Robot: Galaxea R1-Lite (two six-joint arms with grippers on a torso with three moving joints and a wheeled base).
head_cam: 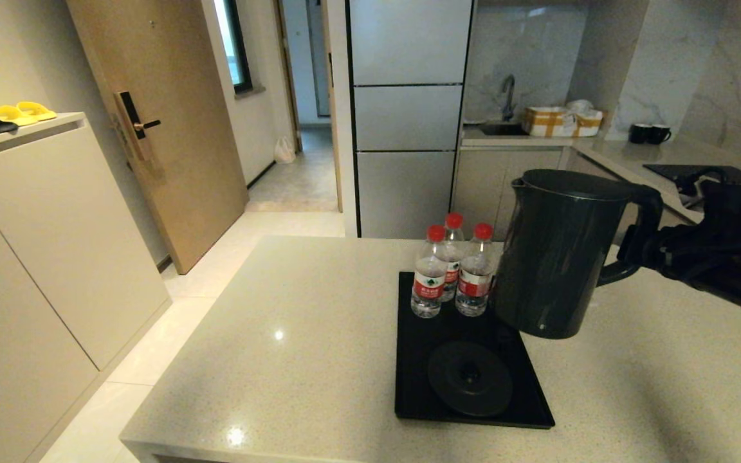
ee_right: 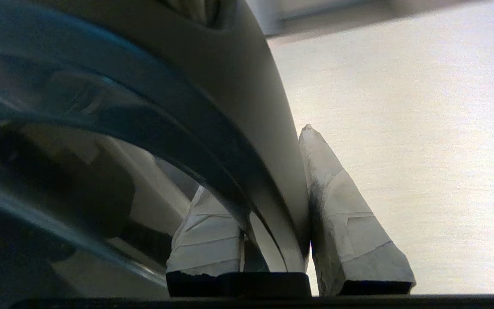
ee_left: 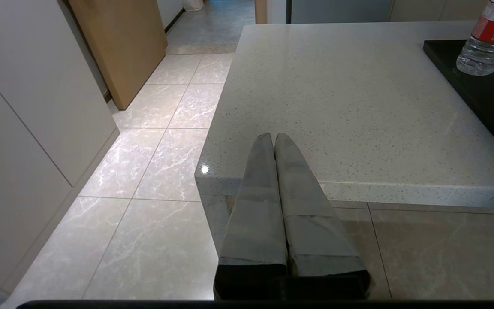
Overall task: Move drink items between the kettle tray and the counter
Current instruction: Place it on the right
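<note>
three water bottles are seen on the kettle tray from the head, the kettle held aloft beside them by the right hand. left hand is clenched, parked off the tabletop. handle is pinched thinly; swinging could topple bottles.
</note>
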